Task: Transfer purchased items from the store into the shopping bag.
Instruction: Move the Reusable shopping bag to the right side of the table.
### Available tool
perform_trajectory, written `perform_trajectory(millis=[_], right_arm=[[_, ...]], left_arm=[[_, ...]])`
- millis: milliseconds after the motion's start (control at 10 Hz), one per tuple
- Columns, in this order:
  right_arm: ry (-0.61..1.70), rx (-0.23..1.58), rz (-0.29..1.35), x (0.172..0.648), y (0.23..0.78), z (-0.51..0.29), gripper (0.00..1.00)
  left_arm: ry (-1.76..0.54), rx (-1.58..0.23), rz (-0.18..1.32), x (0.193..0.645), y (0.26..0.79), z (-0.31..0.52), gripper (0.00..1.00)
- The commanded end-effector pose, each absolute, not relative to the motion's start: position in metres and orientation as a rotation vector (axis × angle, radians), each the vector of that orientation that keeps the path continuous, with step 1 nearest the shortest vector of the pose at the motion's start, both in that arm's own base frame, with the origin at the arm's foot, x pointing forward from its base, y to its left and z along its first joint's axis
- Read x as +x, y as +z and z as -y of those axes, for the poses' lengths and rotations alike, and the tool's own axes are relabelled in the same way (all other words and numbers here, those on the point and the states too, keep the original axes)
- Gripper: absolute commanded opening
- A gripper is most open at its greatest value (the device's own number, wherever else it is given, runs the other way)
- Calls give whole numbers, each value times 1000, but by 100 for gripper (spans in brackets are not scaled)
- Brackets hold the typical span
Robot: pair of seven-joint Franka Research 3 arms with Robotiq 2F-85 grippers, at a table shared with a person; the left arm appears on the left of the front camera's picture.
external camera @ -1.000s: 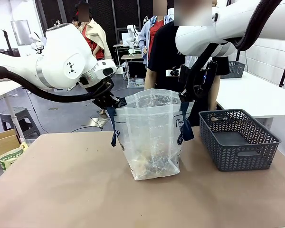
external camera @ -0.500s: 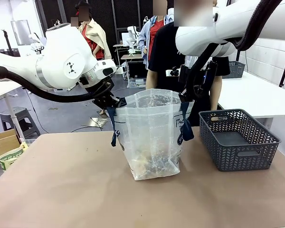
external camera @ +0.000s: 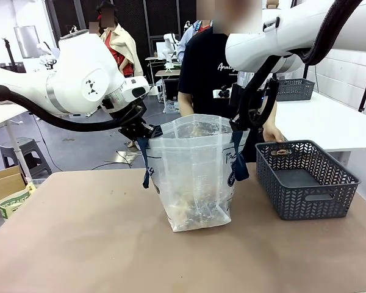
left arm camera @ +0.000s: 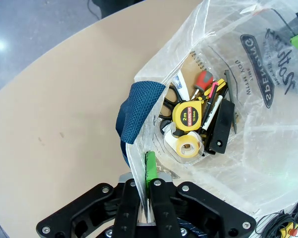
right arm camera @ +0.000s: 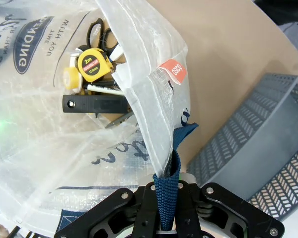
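Translucent whitish plastic shopping bag (external camera: 195, 177), round navy logo: upright at mid-table, mouth held open. Contents, at bottom: small assorted items (left arm camera: 198, 124) (yellow tape measure, tape roll, black scissors, red-handled screwdriver among them). left gripper (left arm camera: 148, 171): clamped on the bag's rim. right gripper (right arm camera: 165, 178): clamped on navy strap handle (right arm camera: 168, 196). Dark grey lattice plastic basket (external camera: 348, 178): right of bag, apart from it; person's hand (external camera: 273, 134) at its far rim. Tan table (external camera: 79, 244) beneath all

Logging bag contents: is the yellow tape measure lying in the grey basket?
No, the yellow tape measure lies inside the translucent shopping bag, beside a roll of tape.
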State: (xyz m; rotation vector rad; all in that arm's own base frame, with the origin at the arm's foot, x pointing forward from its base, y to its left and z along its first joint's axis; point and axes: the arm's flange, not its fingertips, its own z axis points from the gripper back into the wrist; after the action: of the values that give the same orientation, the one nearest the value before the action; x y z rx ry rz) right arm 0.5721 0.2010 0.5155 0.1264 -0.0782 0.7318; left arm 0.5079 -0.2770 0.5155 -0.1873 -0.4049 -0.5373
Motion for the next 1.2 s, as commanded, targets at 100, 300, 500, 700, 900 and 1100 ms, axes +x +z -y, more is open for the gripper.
perform_trajectory(millis=[100, 300, 500, 700, 900, 1100], right_arm=[[728, 126, 78, 572, 515, -200, 0], [728, 126, 78, 572, 515, -200, 0], [728, 126, 78, 572, 515, -200, 0], [728, 126, 78, 572, 515, -200, 0], [722, 128, 107, 566, 511, -197, 0], [655, 177, 135, 560, 511, -202, 0]], left_arm=[[-531, -181, 407, 508, 516, 276, 0], [-531, -181, 407, 508, 516, 276, 0], [-531, -181, 407, 508, 516, 276, 0], [-531, -181, 407, 508, 516, 276, 0], [-557, -198, 405, 509, 516, 284, 0], [-572, -211, 426, 511, 522, 301, 0]])
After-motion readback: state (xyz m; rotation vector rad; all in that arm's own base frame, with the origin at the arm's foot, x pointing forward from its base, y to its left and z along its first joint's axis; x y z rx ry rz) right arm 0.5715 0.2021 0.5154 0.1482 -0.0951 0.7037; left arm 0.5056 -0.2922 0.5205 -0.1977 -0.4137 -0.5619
